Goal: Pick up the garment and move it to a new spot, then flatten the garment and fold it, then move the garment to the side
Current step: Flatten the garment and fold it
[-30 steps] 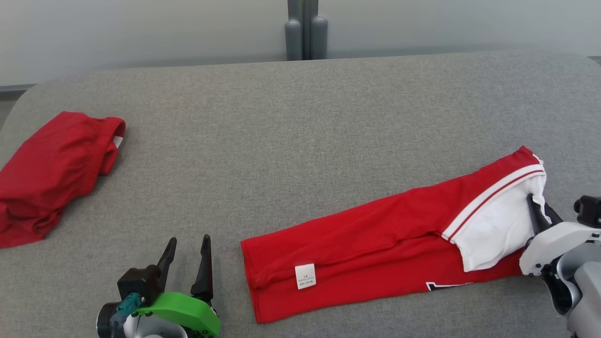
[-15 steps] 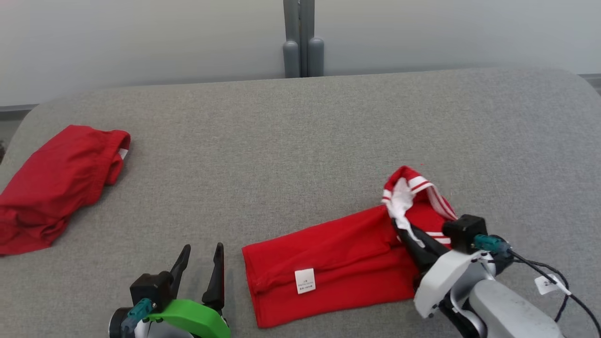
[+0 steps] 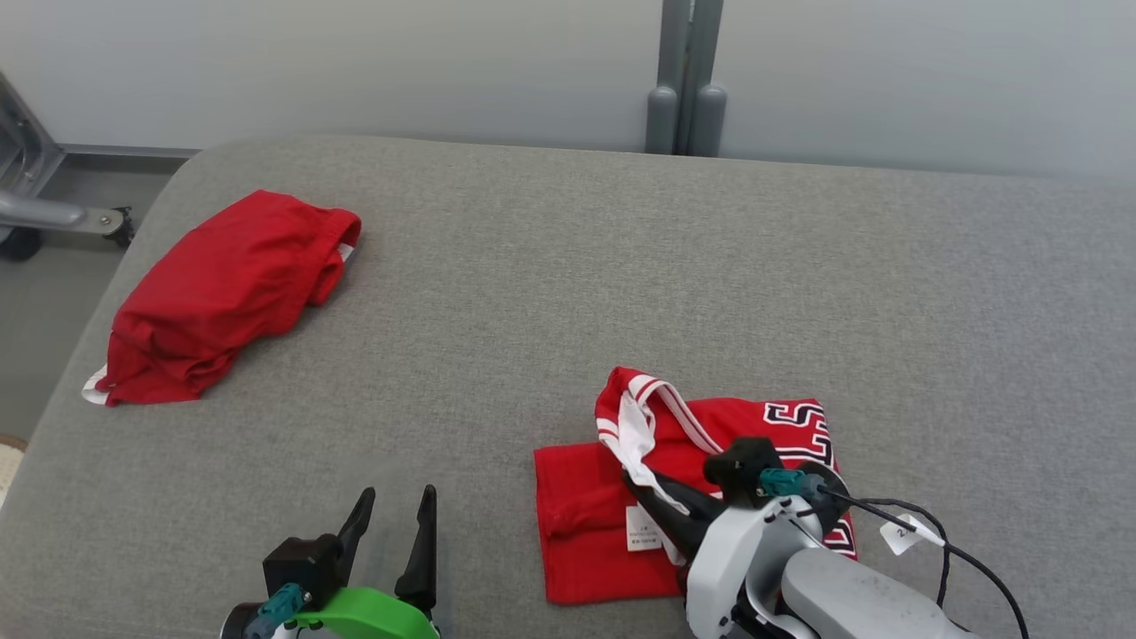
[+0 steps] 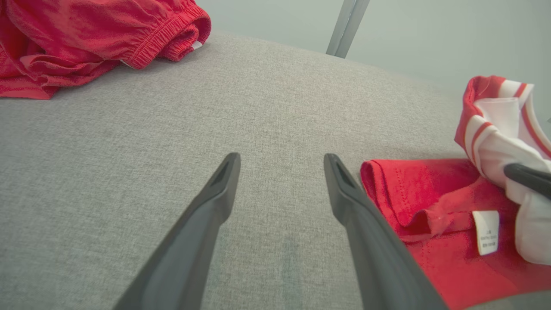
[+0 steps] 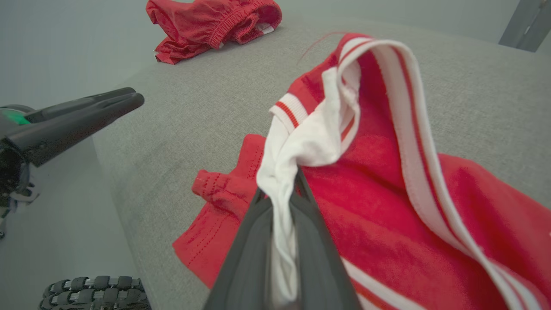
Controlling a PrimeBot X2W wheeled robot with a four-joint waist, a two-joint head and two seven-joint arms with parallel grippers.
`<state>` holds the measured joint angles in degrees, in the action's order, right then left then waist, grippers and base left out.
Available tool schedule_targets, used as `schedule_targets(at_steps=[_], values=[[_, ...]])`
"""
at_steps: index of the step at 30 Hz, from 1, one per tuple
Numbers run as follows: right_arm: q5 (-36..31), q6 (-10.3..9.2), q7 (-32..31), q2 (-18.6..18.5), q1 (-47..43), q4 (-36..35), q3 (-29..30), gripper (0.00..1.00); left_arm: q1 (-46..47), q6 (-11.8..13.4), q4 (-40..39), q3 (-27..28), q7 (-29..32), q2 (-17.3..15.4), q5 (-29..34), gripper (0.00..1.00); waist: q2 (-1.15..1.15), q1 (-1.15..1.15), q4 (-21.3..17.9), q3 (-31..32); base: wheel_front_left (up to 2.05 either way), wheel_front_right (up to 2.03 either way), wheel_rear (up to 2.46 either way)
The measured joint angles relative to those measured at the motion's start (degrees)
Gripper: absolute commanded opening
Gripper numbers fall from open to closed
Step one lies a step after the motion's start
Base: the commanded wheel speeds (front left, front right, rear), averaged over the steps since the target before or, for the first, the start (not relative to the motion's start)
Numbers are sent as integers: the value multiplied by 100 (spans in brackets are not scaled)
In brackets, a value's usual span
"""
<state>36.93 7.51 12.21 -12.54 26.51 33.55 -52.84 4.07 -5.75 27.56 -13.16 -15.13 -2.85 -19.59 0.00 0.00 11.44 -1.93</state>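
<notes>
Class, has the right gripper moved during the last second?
Yes: the right gripper, shut on the jersey, has swung to the robot's left, toward the jersey's care label.

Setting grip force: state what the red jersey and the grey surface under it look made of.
The red jersey: soft knit cloth, likely cotton or polyester, matte; it hangs limp and creases, with stitched hems and ribbed striped trim. The grey surface: woven, felt-like upholstery fabric, matte, showing flecked weave texture.
</notes>
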Motion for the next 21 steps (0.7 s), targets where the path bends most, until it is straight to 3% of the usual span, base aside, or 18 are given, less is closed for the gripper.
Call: schedule_targets(at_steps=[5, 6, 7, 12, 16, 18, 21], values=[[158, 0, 74, 259, 227, 313, -357, 2, -13, 0, -1, -27, 0, -1, -24, 100, 0, 0, 299, -10, 0, 0, 0], [192, 0, 103, 305, 266, 379, -405, 34, -13, 0, -4, -35, -1, -1, -53, 100, 0, 0, 340, -19, 0, 0, 0], [223, 0, 110, 357, 318, 457, -449, 100, -13, 9, -8, -36, 0, -1, -54, 100, 0, 0, 372, -32, 0, 0, 0], [558, 1, 230, 499, 502, 511, -525, 100, -13, 53, -30, -33, 0, -1, -91, 100, 0, 0, 368, -111, 0, 0, 0], [857, 1, 276, 423, 588, 89, -363, 100, -9, 77, -35, 4, 0, -1, -91, 100, 0, 0, 235, -119, 0, 0, 0], [850, 2, 278, 205, 597, -453, 178, 100, 0, 82, -58, 56, -1, -1, -74, 100, 0, 0, 106, -115, 0, 0, 0], [695, 1, 285, -101, 415, -676, 1069, 100, 4, 90, -92, 108, 0, 0, -47, 100, 0, 0, -28, -108, 0, 0, 0]])
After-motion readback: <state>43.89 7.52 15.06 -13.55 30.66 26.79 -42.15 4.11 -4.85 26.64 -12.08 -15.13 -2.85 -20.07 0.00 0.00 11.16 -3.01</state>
